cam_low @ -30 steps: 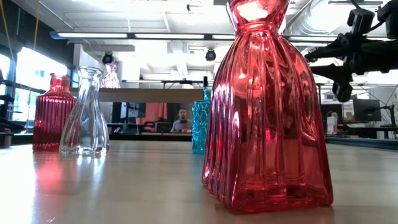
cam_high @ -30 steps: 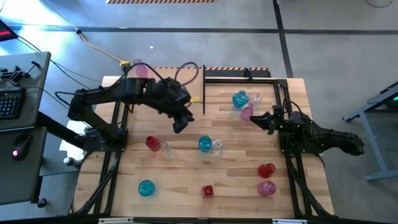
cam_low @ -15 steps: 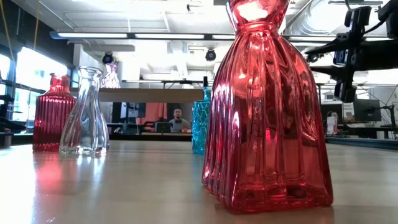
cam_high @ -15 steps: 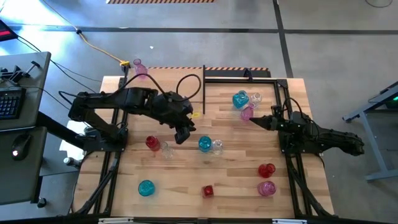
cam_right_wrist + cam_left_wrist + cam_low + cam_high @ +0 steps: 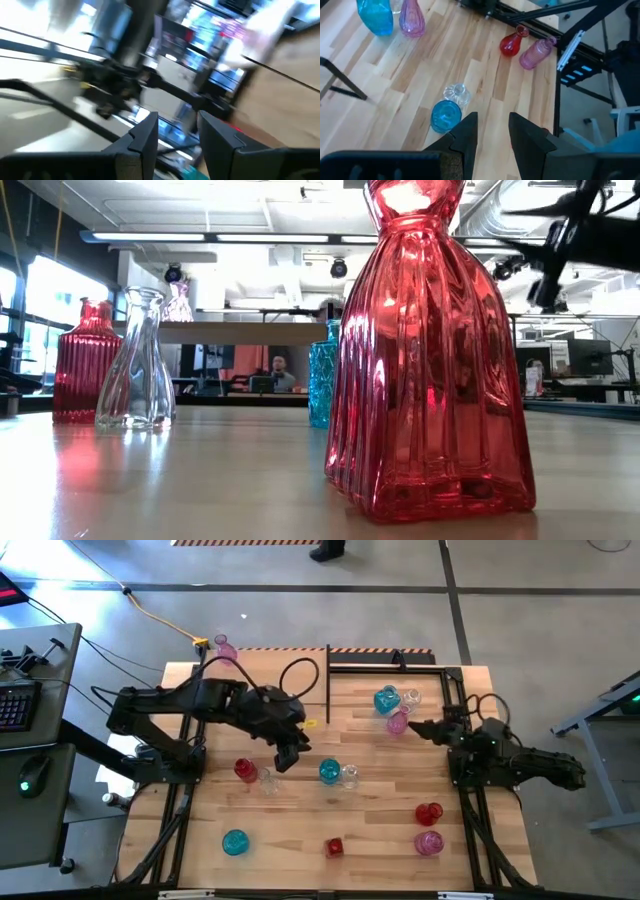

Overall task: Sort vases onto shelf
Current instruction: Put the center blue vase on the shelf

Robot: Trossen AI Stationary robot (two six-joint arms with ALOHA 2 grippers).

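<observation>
Several small glass vases stand on their bases on the plank tabletop (image 5: 300,820): teal (image 5: 385,700), clear (image 5: 408,697) and pink (image 5: 397,722) at the far right; teal (image 5: 329,772) and clear (image 5: 349,776) mid-table; red (image 5: 244,769) beside them. One pink vase (image 5: 178,302) stands on the shelf (image 5: 230,332). My left gripper (image 5: 285,755) hovers open above mid-table, just left of the teal vase (image 5: 445,115). My right gripper (image 5: 415,727) is open, next to the pink vase at the far right, touching nothing.
Near the table's near edge stand a teal vase (image 5: 235,841), a red one (image 5: 334,847), another red (image 5: 428,813) and a pink (image 5: 428,842). A black metal frame (image 5: 400,665) runs along the far right. A person sits in the room behind (image 5: 275,370).
My left gripper has moved toward the near edge, still open above mid-table. My right arm has risen and tipped upward beside the far-right vases. No vase has moved.
</observation>
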